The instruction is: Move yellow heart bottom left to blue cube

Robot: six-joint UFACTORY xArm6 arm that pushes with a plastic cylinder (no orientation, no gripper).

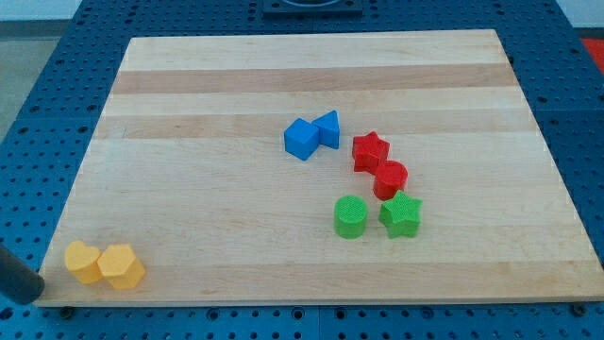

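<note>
The yellow heart [82, 262] lies near the board's bottom-left corner, touching a yellow hexagon [122, 266] on its right. The blue cube [301, 139] sits near the board's middle, touching a blue triangle [327, 128] on its upper right. My tip [36, 286] shows at the view's bottom-left edge, just off the board. It is a short way left of and below the yellow heart, apart from it.
A red star [370, 151] and a red cylinder [390, 179] lie right of the blue blocks. A green cylinder [351, 216] and a green star [401, 214] lie below them. The wooden board [283, 76] rests on a blue perforated table.
</note>
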